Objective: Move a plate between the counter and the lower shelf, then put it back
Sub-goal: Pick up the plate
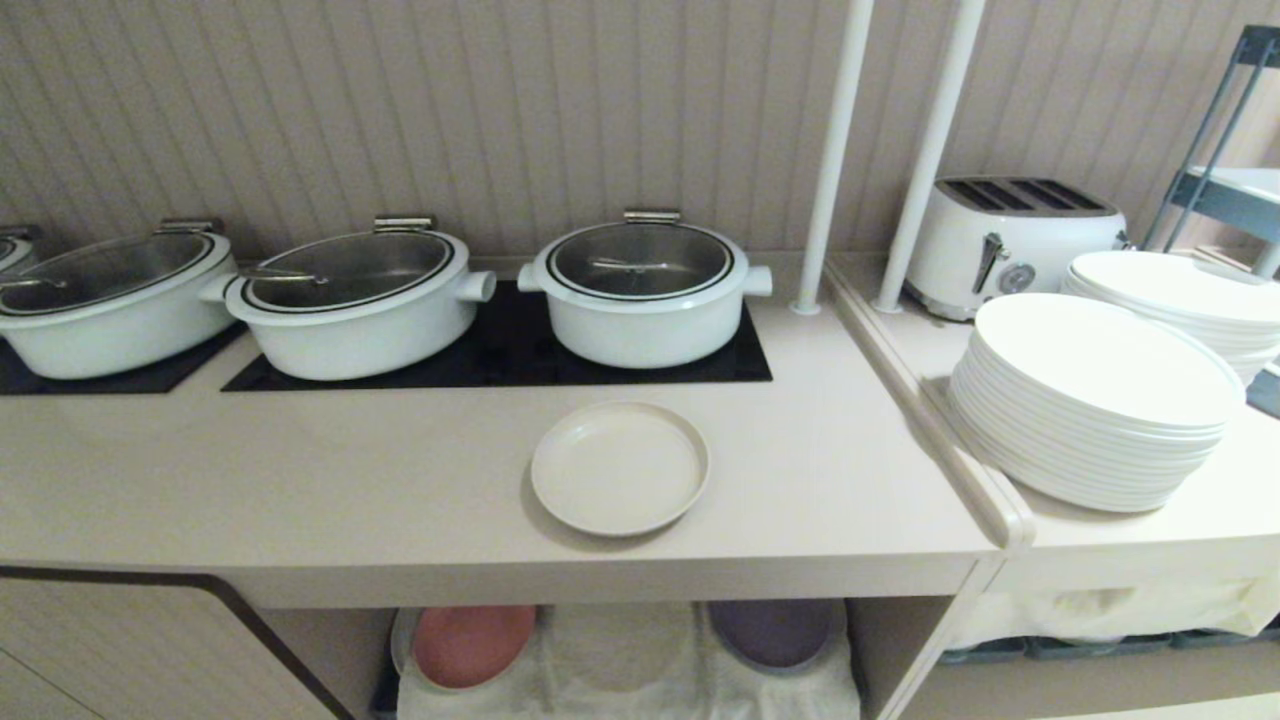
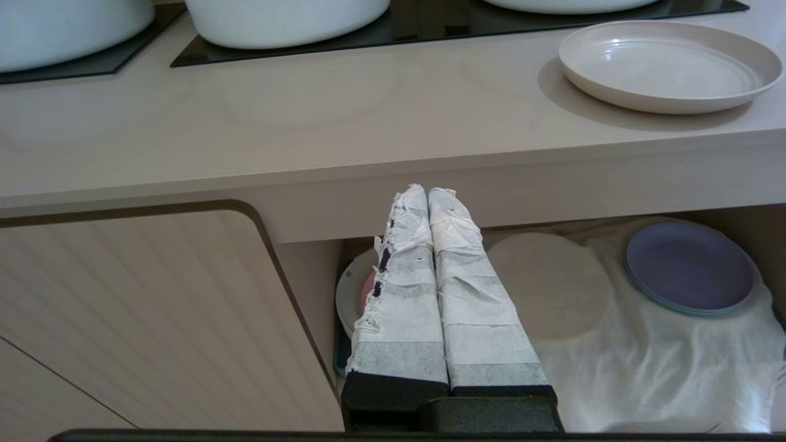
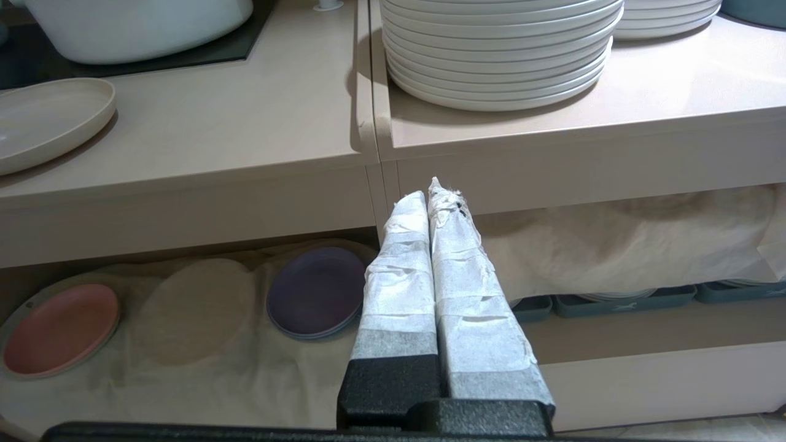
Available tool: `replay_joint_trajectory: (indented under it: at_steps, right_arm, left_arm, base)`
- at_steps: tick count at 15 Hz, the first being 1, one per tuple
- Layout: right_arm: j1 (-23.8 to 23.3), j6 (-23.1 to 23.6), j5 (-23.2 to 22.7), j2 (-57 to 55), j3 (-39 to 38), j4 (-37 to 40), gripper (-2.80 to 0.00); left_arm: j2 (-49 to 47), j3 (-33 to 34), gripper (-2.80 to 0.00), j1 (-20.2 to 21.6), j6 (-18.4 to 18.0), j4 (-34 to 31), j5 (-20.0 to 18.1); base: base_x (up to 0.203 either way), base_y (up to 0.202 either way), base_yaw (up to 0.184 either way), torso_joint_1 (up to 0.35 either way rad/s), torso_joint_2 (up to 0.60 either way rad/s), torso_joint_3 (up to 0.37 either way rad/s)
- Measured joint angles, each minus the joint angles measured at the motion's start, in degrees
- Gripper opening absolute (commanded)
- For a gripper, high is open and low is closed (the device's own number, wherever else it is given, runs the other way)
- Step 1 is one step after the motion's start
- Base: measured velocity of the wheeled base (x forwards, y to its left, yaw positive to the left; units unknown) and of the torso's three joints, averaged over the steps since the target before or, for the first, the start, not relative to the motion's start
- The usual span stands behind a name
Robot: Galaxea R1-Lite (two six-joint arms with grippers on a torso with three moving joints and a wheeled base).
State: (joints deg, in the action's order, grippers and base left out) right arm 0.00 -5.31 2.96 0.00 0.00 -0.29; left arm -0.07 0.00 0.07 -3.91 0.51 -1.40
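Observation:
The small cream-beige plate (image 1: 620, 467) (image 2: 669, 64) (image 3: 43, 120) lies flat on the beige counter (image 1: 350, 480) near its front edge, in front of the black hob panel. Below, the lower shelf (image 1: 620, 660) (image 2: 645, 356) (image 3: 184, 368) has a wrinkled white cloth over its floor. My left gripper (image 2: 428, 191) hangs shut and empty before the counter's front edge, left of the plate. My right gripper (image 3: 428, 190) is shut and empty too, in front of the joint between the two worktops. Neither arm shows in the head view.
Three lidded white pots (image 1: 645, 290) stand on the hob. A pink plate (image 1: 470, 645) and a purple plate (image 1: 772, 632) lie on the shelf cloth. Stacked white dinner plates (image 1: 1095, 400) and a toaster (image 1: 1015, 240) occupy the adjoining top on the right. Two white poles (image 1: 835, 150) rise behind.

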Motion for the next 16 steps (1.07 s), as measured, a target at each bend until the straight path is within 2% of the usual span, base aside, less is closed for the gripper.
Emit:
replay_joint_trajectory:
  at_steps: [16]
  right_arm:
    - [0.0, -0.02, -0.01, 0.0, 0.0, -0.01, -2.8]
  left_arm:
    - [0.02, 0.0, -2.8, 0.02, 0.22, 0.0, 0.0]
  base:
    - [0.0, 0.0, 0.0, 0.0, 0.0, 0.0]
